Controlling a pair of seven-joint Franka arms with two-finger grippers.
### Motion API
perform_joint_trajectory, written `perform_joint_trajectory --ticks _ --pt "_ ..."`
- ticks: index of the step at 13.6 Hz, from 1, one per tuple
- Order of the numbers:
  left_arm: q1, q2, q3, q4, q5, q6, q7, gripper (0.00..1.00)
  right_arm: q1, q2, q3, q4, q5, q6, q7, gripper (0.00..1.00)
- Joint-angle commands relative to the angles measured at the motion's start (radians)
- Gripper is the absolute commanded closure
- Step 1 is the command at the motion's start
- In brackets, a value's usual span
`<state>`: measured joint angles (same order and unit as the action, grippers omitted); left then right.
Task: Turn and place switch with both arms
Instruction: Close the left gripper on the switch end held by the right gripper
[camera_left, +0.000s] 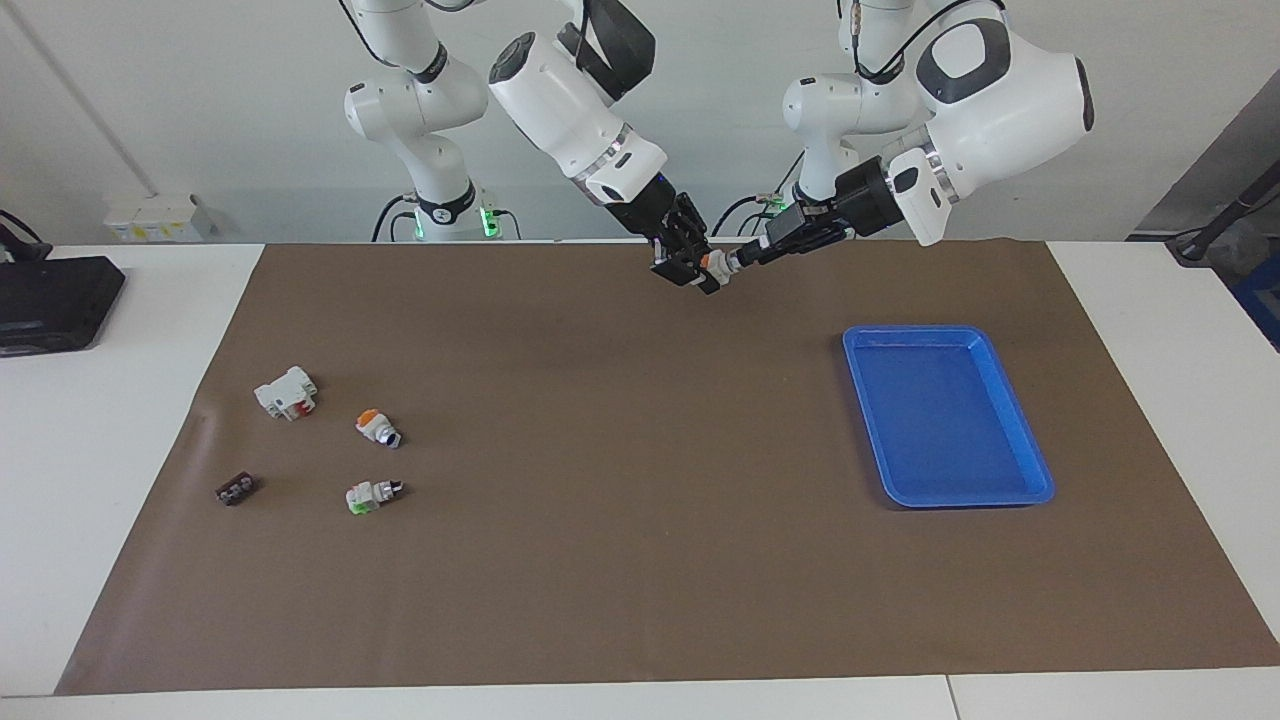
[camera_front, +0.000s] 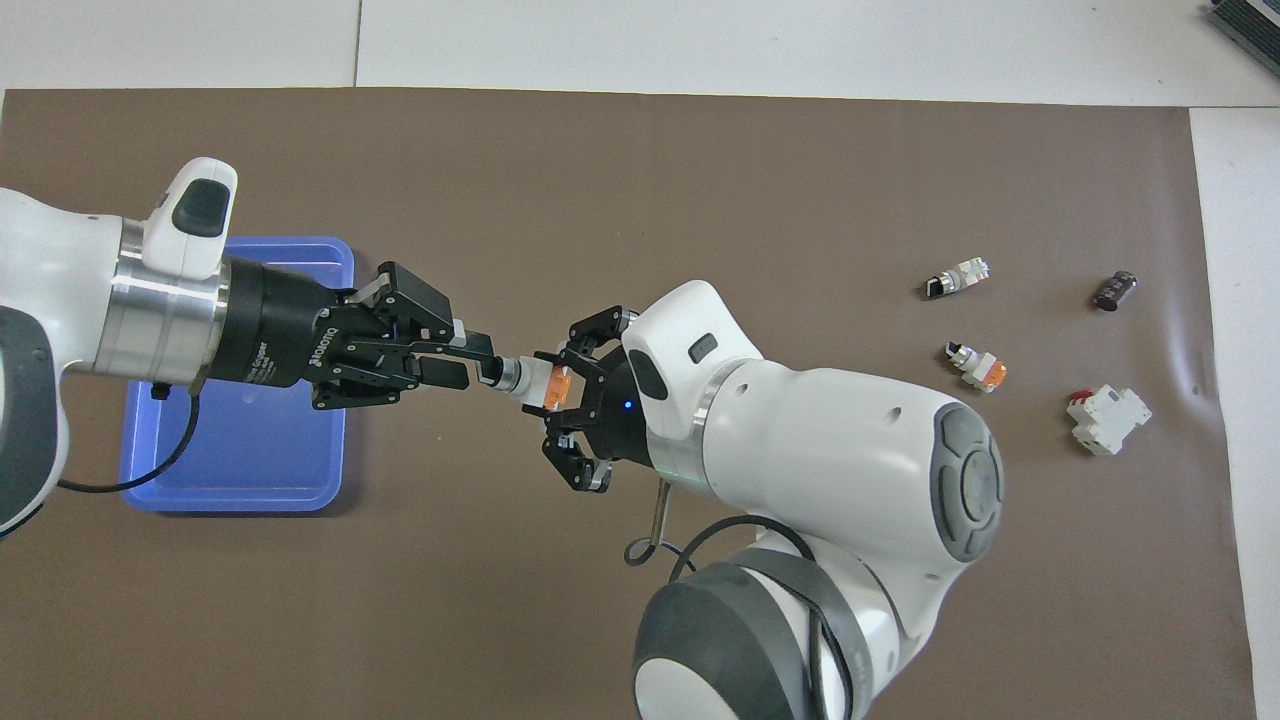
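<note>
The switch (camera_front: 533, 381) (camera_left: 712, 263), white-bodied with an orange block, hangs in the air over the brown mat. My right gripper (camera_front: 548, 385) (camera_left: 695, 270) is shut on its body. My left gripper (camera_front: 480, 362) (camera_left: 745, 257) comes in from the tray's side, and its two fingers close around the switch's black knob tip, which they hide in the overhead view. Both arms meet end to end at the switch.
A blue tray (camera_left: 945, 415) (camera_front: 240, 450) lies toward the left arm's end. Toward the right arm's end lie another orange switch (camera_left: 376, 427), a green one (camera_left: 368, 495), a white block with a red mark (camera_left: 285, 392) and a small black ridged piece (camera_left: 235, 489).
</note>
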<state>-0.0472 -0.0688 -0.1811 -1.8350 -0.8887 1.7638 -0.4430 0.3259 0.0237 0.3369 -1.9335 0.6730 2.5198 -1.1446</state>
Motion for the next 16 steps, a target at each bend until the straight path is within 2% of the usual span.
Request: perform_joint_trajectory --ticks 1,6,10,12,14,16 --pt "-0.013 -0.017 0.006 -0.023 -0.019 0.026 -0.011 0.68 -0.002 -0.002 0.005 0.005 -0.012 0.014 0.034 1.00" --pt "-0.013 -0.016 0.006 -0.026 -0.021 0.039 -0.010 0.77 -0.002 -0.010 0.004 0.005 -0.012 0.014 0.045 1.00" --pt "-0.035 -0.016 0.006 -0.032 -0.023 0.074 -0.009 0.77 -0.002 -0.010 0.004 0.005 -0.012 0.014 0.046 1.00" --pt "-0.039 -0.016 0.006 -0.033 -0.023 0.083 -0.009 0.83 -0.002 -0.010 0.004 0.005 -0.012 0.013 0.046 1.00" --pt "-0.040 -0.016 0.006 -0.033 -0.023 0.082 -0.011 1.00 -0.002 -0.010 0.004 0.005 -0.012 0.014 0.046 1.00" --pt "-0.040 -0.016 0.006 -0.033 -0.023 0.072 -0.011 1.00 -0.002 -0.010 0.004 0.005 -0.012 0.014 0.046 1.00"
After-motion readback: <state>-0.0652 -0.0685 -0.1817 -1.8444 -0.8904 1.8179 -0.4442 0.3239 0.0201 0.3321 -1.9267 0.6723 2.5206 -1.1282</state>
